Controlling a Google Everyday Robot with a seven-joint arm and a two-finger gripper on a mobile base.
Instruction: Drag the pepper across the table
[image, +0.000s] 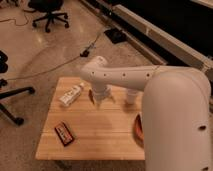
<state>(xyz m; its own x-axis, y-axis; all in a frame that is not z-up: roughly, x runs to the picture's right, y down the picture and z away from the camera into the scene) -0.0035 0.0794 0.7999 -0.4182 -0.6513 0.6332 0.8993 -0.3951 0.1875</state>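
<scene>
The pepper (91, 95) is a small dark red-brown sliver on the wood table (100, 136), just right of the white bottle; only its left part shows. My gripper (101, 98) hangs from the white arm that reaches in from the right. It is right over or against the pepper. I cannot tell whether it touches the pepper.
A white bottle (71, 95) lies on its side left of the pepper. A flat black-and-red packet (64, 133) lies near the front left. An orange-red plate (138, 129) peeks out at the right edge under my arm. Office chairs (47, 12) stand on the floor behind.
</scene>
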